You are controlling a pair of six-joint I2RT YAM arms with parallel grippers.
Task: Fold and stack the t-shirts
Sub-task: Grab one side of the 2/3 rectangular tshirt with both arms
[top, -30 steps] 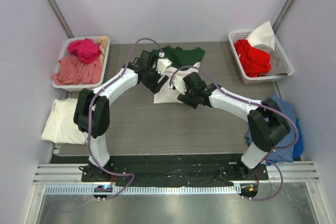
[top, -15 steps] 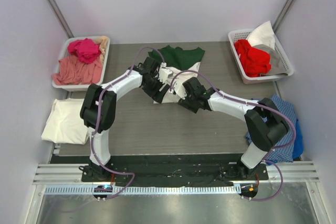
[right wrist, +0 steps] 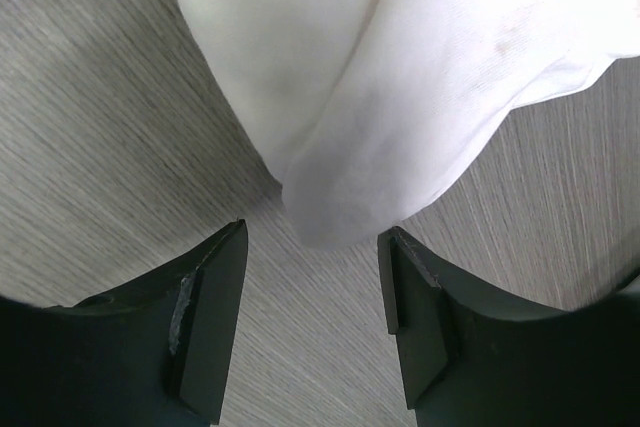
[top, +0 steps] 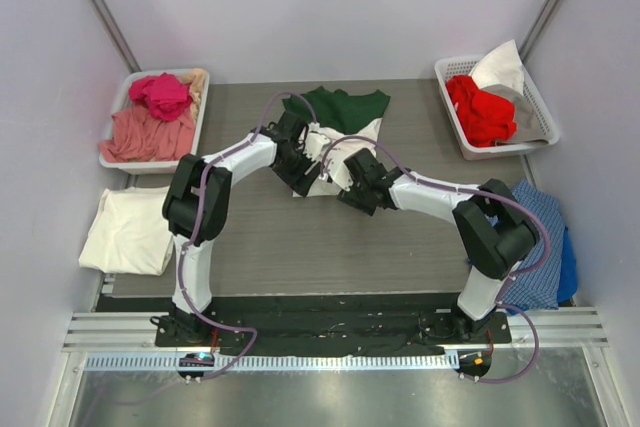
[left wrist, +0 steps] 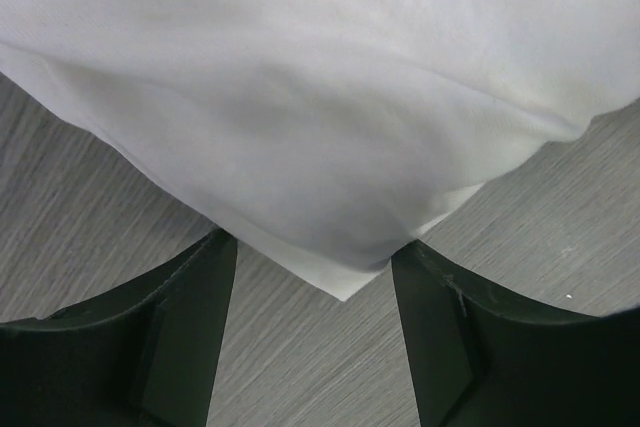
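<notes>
From above, both arms have swung inward. The left gripper (top: 300,157) and right gripper (top: 352,185) crowd the white t-shirt (top: 312,185) mid-table, with the green t-shirt (top: 345,107) just behind. Left wrist: fingers (left wrist: 190,327) spread, a white corner between them. Right wrist: fingers (right wrist: 415,317) apart, straddling a white fold, nothing pinched.

Left hand (left wrist: 315,247), right hand (right wrist: 312,237): fingers of both spread apart, seen at the bottom of each wrist frame.

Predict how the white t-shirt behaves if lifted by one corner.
Likely floppy: the white t-shirt lies in soft folds, so it would probably drape and unfold. Probably light, since the corner looks thin. The open left gripper may catch only one layer.
</notes>
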